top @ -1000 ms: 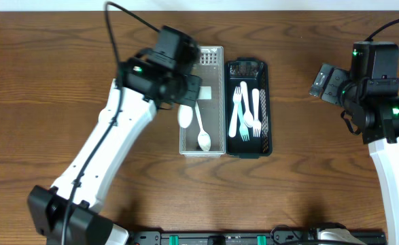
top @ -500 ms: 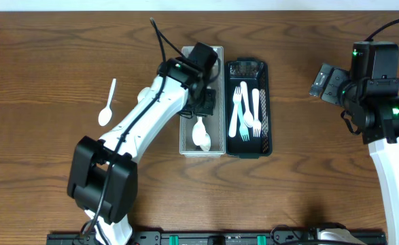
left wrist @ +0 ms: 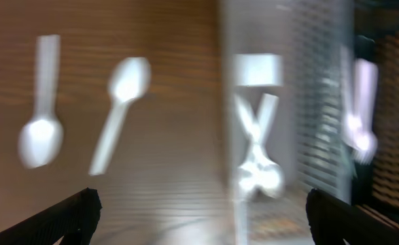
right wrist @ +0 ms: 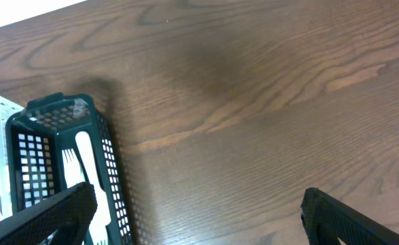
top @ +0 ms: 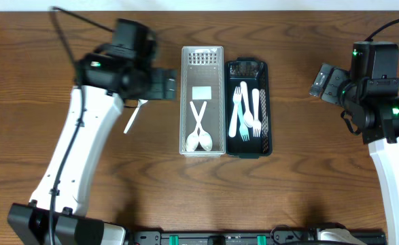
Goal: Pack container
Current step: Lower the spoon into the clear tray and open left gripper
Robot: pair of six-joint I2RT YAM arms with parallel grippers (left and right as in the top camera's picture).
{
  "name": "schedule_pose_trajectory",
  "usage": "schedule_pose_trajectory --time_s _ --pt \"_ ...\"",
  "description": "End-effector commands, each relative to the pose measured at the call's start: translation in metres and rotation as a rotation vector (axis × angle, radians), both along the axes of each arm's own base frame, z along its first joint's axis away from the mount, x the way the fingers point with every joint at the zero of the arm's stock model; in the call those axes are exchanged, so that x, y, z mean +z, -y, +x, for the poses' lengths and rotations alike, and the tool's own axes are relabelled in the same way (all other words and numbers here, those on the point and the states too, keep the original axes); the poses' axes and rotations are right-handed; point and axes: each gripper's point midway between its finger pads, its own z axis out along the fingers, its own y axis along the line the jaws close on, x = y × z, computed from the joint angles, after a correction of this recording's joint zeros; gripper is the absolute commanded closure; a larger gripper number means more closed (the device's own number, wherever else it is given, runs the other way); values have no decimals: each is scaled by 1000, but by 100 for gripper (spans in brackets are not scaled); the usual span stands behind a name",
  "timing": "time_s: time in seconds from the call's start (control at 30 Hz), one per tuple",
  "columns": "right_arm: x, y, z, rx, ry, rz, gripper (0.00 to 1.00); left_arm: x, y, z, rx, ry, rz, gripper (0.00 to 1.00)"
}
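Observation:
The white basket (top: pixel 201 58) holds two white spoons (top: pixel 199 133) lying crossed. Right beside it, the dark green basket (top: pixel 230 109) holds several white forks (top: pixel 247 112). My left gripper (top: pixel 166 85) hangs open and empty, just left of the white basket. The blurred left wrist view shows its open gripper (left wrist: pixel 200 201) above the table, two loose spoons (left wrist: pixel 121 102) on the wood to the left, and the white basket (left wrist: pixel 321 122) to the right. Far right of the baskets, my right gripper (top: pixel 319 82) is open and empty over bare wood (right wrist: pixel 198 197).
The handle of a loose spoon (top: pixel 131 121) pokes out from under the left arm on the table. The right wrist view catches the dark green basket (right wrist: pixel 111 170) at its left edge. Black mounts run along the table's front edge (top: pixel 253 238).
The left gripper opened and let its spoon go into the white basket, which now holds two. The left arm then swung left, off the basket. The right arm has not moved.

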Motion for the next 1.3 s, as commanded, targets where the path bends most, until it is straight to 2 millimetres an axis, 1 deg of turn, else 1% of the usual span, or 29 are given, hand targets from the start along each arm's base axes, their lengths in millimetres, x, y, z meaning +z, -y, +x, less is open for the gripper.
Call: schedule_pose_trajectory --time_s 0.0,0.1,0.17,0.27,0.3,0.37,0.4,0.5,0.6,0.67,0.77,0.87,0.97,1.07,1.27 --pt "1 4 0 -3 -1 -13 1 -18 -57 13 86 -20 153 2" --pt "1 4 0 -3 -1 -13 1 -36 -76 23 41 -41 191 2" --pt "1 4 0 -3 -1 -13 1 -50 -82 27 -25 -70 223 1" --pt "1 4 0 -3 -1 -13 1 -72 -83 30 -158 -124 269 14" --pt "1 4 0 -3 -1 -13 1 -80 -83 30 -194 -144 279 16" --pt "1 4 0 -4 -1 -13 1 -99 -83 31 -244 -193 289 18" --pt "1 4 0 -3 -1 -13 1 -112 -83 31 -264 -226 291 21" --pt "1 4 0 -3 -1 -13 1 -137 -83 29 -313 -295 294 31" --pt "1 4 0 -3 -1 -13 1 -160 -83 27 -325 -351 287 29" --pt "1 4 0 -3 -1 -13 1 -175 -77 25 -352 -383 252 25" --pt "1 4 0 -3 -1 -13 1 -194 -73 26 -377 -406 228 27" --pt "1 4 0 -3 -1 -14 1 -206 -72 29 -378 -415 227 26" --pt "1 4 0 -3 -1 -13 1 -213 -72 28 -379 -428 225 27" --pt "1 4 0 -3 -1 -13 1 -221 -72 27 -381 -440 223 34" --pt "1 4 0 -3 -1 -13 1 -232 -72 28 -382 -448 222 42"
